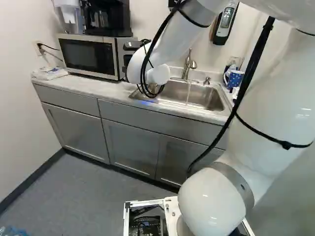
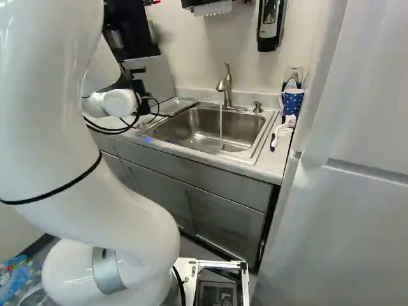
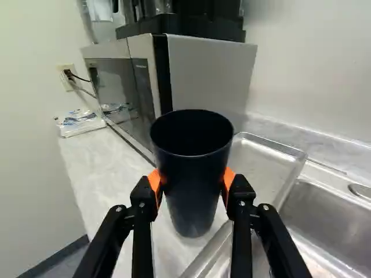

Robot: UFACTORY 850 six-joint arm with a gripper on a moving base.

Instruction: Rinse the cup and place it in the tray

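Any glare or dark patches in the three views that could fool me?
Wrist view: the inside of the cup is too dark to judge, and light glints along the rim of the tray; left base view: bright highlights on the white arm; right base view: reflections streak the metal sink, with a blue glow by its front edge.

Sink (image 3: 324,214) cut off by wrist view's edge. Tray (image 3: 264,165) beside sink: partly behind cup (image 3: 194,179); cup's inside bottom too dark to read. Left of sink: microwave (image 1: 88,54) partly behind arm (image 2: 44,102) in right base view, coffee maker's (image 1: 107,19) top cropped in left base view.
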